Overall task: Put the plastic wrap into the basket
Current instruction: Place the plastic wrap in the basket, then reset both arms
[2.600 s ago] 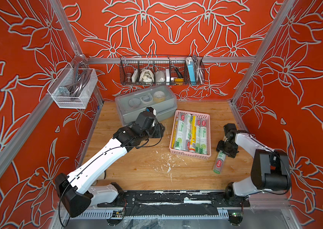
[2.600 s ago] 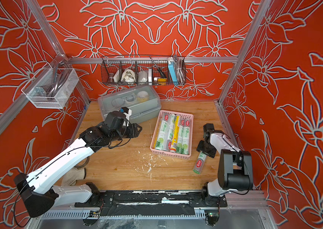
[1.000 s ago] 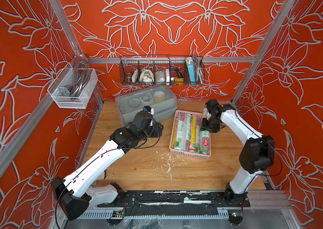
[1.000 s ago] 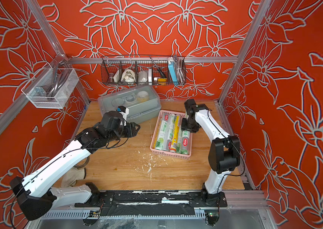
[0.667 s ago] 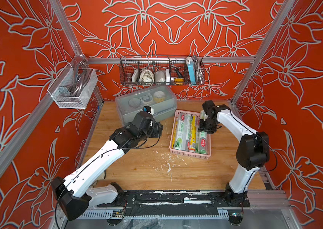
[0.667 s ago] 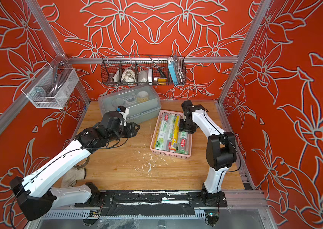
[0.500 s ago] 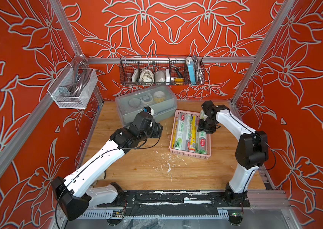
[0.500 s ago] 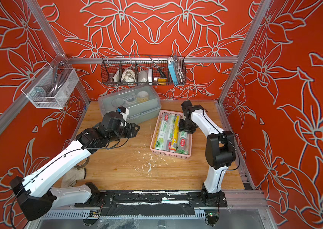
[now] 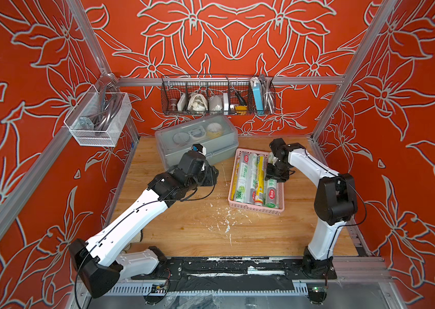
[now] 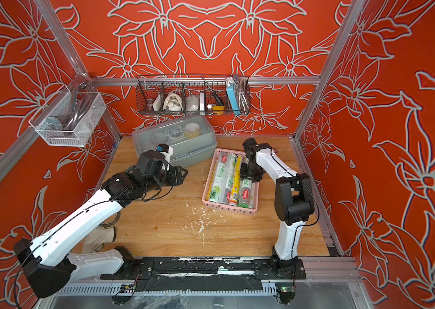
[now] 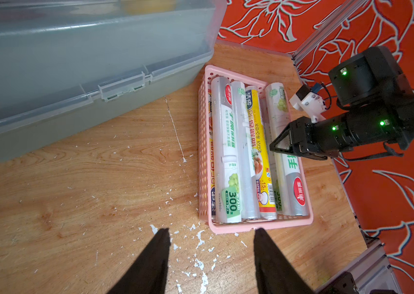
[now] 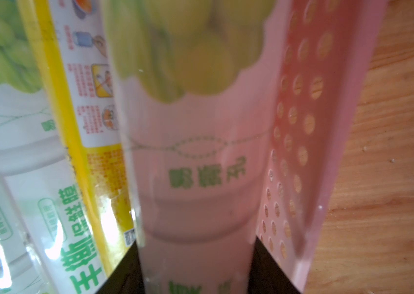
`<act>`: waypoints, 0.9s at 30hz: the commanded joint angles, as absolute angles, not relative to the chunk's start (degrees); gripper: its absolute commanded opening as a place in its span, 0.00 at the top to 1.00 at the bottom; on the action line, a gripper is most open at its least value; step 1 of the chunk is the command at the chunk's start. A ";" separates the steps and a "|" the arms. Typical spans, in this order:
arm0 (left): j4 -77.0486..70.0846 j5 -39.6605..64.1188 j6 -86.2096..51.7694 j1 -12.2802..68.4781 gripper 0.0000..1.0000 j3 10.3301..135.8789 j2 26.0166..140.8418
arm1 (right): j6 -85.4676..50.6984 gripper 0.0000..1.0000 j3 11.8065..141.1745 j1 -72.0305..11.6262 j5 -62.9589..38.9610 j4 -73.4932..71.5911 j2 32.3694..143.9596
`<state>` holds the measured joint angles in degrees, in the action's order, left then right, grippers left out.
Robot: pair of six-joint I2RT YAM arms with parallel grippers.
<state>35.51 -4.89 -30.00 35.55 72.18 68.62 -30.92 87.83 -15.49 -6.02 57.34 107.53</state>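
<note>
Plastic wrap [image 9: 255, 179] is seen as long slim rolls laid side by side, lengthwise, in the pink basket [image 9: 255, 210] on the worktop [image 9: 184, 227]. No roll is seen outside it in both top views, so the task is judged approx. done. The right hand [image 12: 195, 241] is set down over the outer roll [image 11: 295, 183], the one against the basket wall on that arm's side, w/ fingers at both its sides, opening to let it go. The left hand [image 11: 211, 229] is open & empty, high above the worktop, off the basket's left long side. Rolls are judged light and stiff along the core, w/ glossy film that may slip. Being round, they may roll off. They are best taken at mid-length, across the diameter.
</note>
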 commanded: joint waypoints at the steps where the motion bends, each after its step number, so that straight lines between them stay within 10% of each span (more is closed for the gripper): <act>1: 36.46 -5.92 -29.65 35.16 0.46 71.50 66.57 | -30.85 0.46 89.10 -16.17 -4.52 58.95 104.34; 22: 27.86 -18.55 -22.74 32.68 0.40 71.25 64.49 | -22.74 0.26 92.99 -16.10 3.06 61.21 88.66; 27: 16.23 -25.16 -17.49 30.09 0.25 63.71 61.20 | -17.40 0.12 82.33 -15.70 9.68 48.86 79.42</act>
<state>24.49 -19.09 -22.11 31.79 67.33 63.64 -21.65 88.20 -15.84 3.81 55.24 82.74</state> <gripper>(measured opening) 0.728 0.850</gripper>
